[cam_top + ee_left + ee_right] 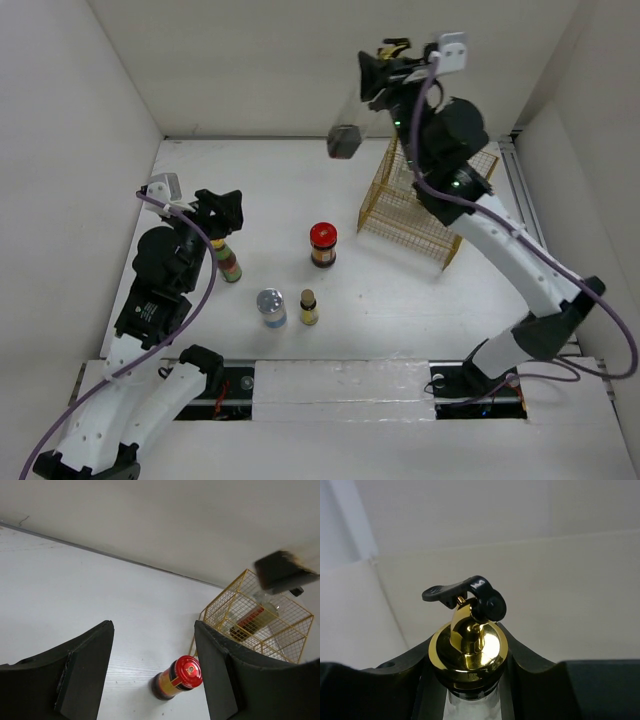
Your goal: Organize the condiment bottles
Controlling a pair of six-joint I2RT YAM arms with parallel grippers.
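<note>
Gold-spouted clear bottle (469, 647) hung tilted, right fingers (385, 690) clamped at its neck; probably glass, slick and breakable, best held under that collar. Left fingers (82, 675) gaped empty

White surface (260, 190), matte, evenly lit. Plain white walls (250, 60) enclose it at back and both sides. A thin dark seam (250, 138) runs along the back wall's base.

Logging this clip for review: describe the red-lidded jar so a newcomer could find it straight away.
Start at the gold wire basket, right of centre in the top view. Just to its left, standing alone, is the red-lidded jar. Its red lid sets it apart from the silver-lidded jar and small yellow bottle further forward.
</note>
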